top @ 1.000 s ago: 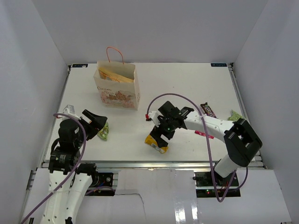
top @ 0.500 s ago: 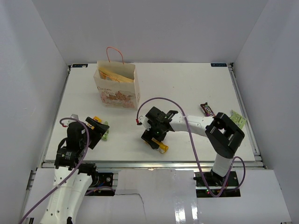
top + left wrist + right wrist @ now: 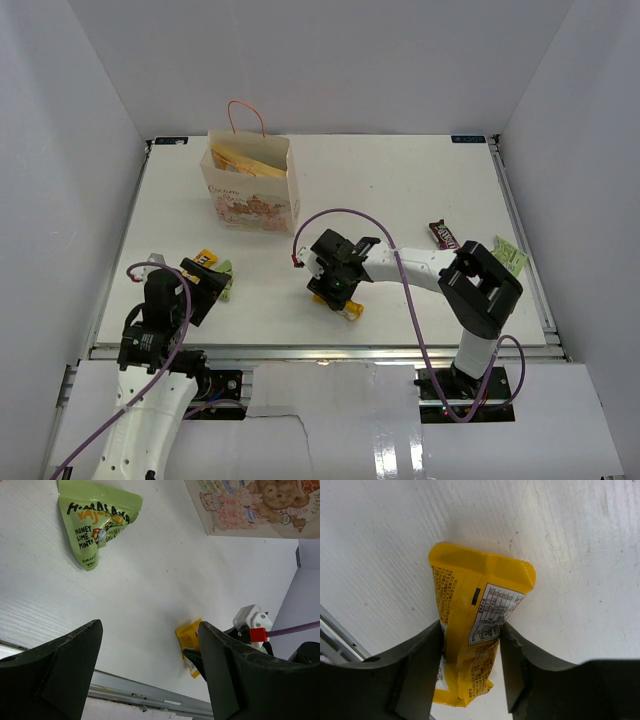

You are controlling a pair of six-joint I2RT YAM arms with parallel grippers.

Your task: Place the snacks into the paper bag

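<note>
The paper bag (image 3: 250, 195) is matt cream paper with a softly printed front. In front of the bag, the table (image 3: 420, 190) looks white, matt and faintly grained, edged by a dull metal rail (image 3: 125, 696). The green packet (image 3: 95, 525) near the bag is crinkled, slightly shiny film. The yellow candy packet (image 3: 465, 595), farther from the bag, is glossy creased film between the matt black plastic fingers (image 3: 415, 680) of the right gripper (image 3: 470, 630).

The right gripper (image 3: 338, 288) hides part of the yellow candy packet (image 3: 354, 310); the left wrist view crops the paper bag (image 3: 250, 505).
</note>
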